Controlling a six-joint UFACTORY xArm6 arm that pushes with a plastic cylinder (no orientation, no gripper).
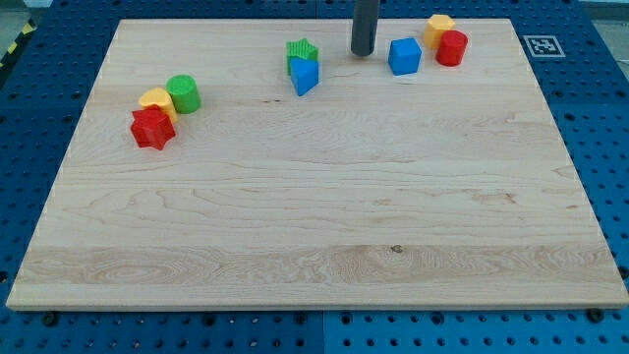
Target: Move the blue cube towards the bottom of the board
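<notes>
The blue cube sits near the view's top, right of centre, on the wooden board. My tip rests on the board just left of the blue cube, with a small gap between them. The rod rises out of the view's top. Right of the cube stand a red cylinder and a yellow block, touching each other.
A green star-shaped block and a blue triangular block touch, left of my tip. At the view's left cluster a green cylinder, a yellow block and a red star-shaped block. A marker tag lies off the board's top right corner.
</notes>
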